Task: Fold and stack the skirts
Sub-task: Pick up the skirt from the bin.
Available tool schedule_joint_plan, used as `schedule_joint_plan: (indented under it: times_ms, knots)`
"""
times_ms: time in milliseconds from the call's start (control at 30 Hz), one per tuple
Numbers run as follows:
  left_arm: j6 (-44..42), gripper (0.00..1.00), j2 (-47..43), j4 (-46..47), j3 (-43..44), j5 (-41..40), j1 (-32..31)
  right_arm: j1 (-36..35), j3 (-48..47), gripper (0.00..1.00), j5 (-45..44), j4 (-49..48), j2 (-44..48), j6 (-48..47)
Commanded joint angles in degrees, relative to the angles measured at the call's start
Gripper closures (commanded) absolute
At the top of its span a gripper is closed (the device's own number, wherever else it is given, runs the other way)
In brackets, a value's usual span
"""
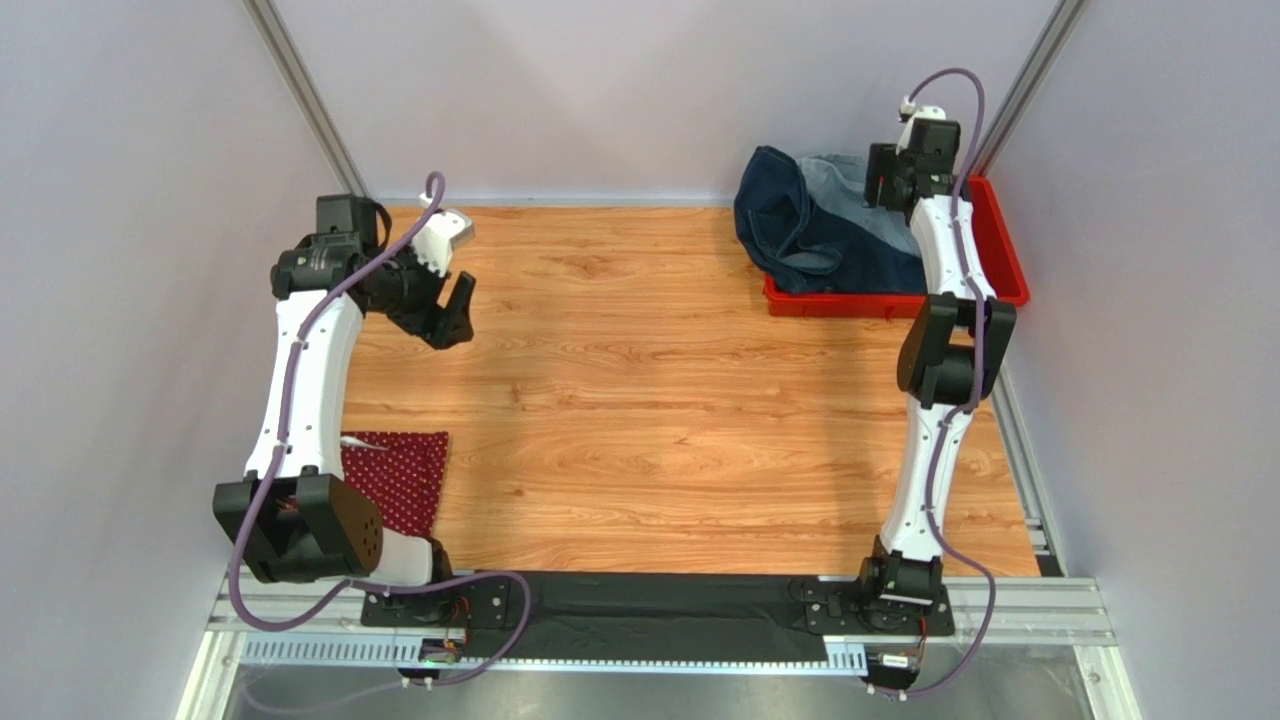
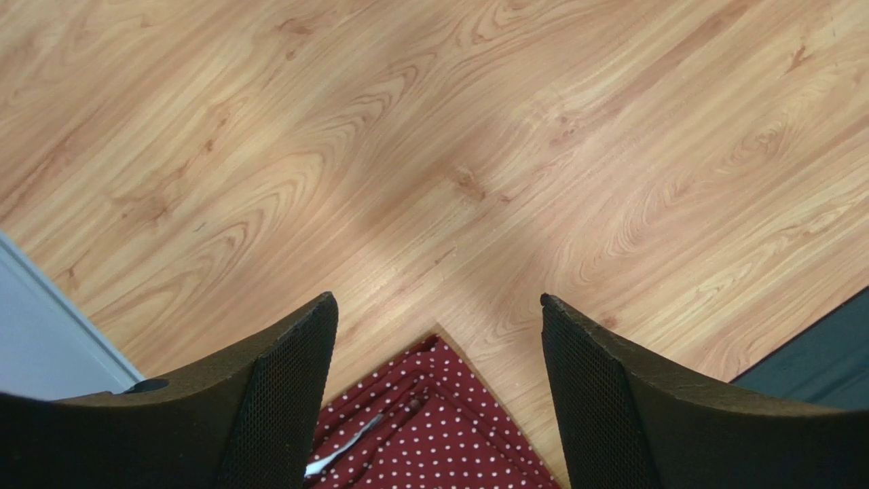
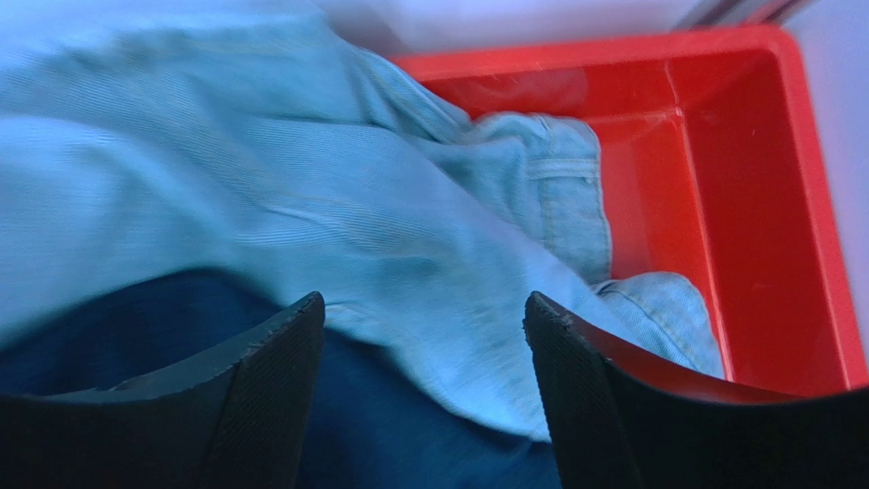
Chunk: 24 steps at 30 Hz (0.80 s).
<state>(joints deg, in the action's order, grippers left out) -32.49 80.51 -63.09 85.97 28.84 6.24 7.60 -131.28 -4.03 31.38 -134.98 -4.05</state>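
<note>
Both hands wide & empty: left gripper (image 2: 439, 316) over the table (image 1: 631, 390), folded red dotted skirt (image 1: 403, 473) flat at near-left edge. Right gripper (image 3: 423, 306) hovers over the light denim skirt (image 3: 306, 194), bunched on the navy skirt (image 1: 781, 210) in the red tray (image 3: 755, 204), far right. Denim looks limp but thick, prob. heavyish & clingy; I'd pinch its stitched hem, not the loose middle.
</note>
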Motion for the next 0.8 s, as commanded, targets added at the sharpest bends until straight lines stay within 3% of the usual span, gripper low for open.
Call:
schedule_joint_plan:
  times_ms: [0,33,67,133,267,367,400,467,533,767]
  knots:
    - [1.82,0.20,0.00,0.60,-0.72,-0.97,-2.02,2.94,-4.94,0.25,3.06,-0.35,-4.75,-5.88]
    - [1.73,0.20,0.08,0.43,-0.89,-2.02,-2.89,3.39,-5.47,0.24,6.55,-0.87,-5.64,-5.96]
    - [1.73,0.01,0.26,0.16,-0.98,-2.64,-3.16,3.91,-6.69,0.23,7.28,-1.23,-6.69,-6.31]
    - [1.99,0.01,0.52,-1.15,-0.98,-4.05,-3.51,4.09,-7.41,0.12,7.37,-2.45,-8.89,-8.59]
    - [2.87,0.01,0.70,-1.86,-2.47,-6.69,-3.60,4.44,-8.19,0.08,7.11,-5.09,-11.35,-9.13]
    - [3.31,0.01,0.70,-1.86,-3.62,-8.71,-3.60,4.53,-8.47,0.23,9.21,-6.58,-12.50,-9.30]
    - [3.22,0.01,0.70,-1.86,-3.79,-9.15,-3.69,4.53,-8.11,0.44,10.61,-7.11,-12.42,-9.48]
    - [3.14,0.01,0.61,-2.21,-3.88,-10.20,-3.60,4.53,-7.67,0.65,15.35,-7.56,-12.33,-9.83]
    - [2.87,0.01,0.44,-2.65,-3.45,-10.82,-3.69,4.62,-7.67,0.97,17.21,-7.64,-11.54,-9.66]
    - [2.26,0.01,-0.53,-2.83,-3.36,-12.49,-3.69,5.15,-1.88,1.00,11.16,-14.93,0.57,-4.22]
